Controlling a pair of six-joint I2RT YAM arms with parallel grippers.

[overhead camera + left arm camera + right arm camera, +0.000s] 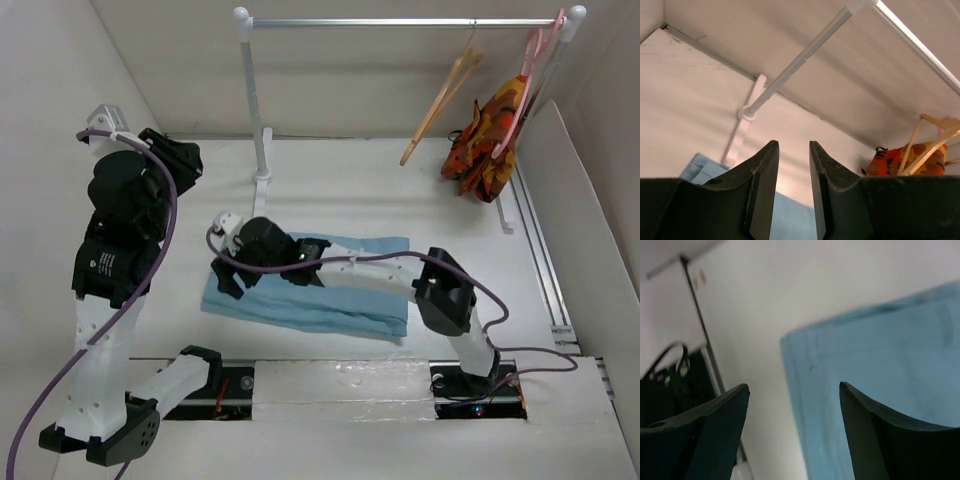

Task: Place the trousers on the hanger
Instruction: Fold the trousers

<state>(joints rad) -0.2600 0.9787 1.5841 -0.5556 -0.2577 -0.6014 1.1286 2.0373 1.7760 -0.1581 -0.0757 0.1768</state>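
The light blue trousers (340, 305) lie folded flat on the table in front of the arms. My right gripper (228, 278) is open and empty, low over their left end; in the right wrist view (794, 386) its jaws straddle the edge of the trousers (880, 350). My left gripper (190, 160) is raised at the far left, jaws a little apart with nothing between them (793, 145). The tan wooden hanger (440, 100) hangs by its hook from the rail at the back right, and it also shows in the left wrist view (920, 142).
A white clothes rail (400, 22) on two posts spans the back; its left post (257, 110) stands just behind the trousers. A pink hanger (535, 60) holds an orange-red patterned garment (487, 140) at the rail's right end. White walls enclose the table.
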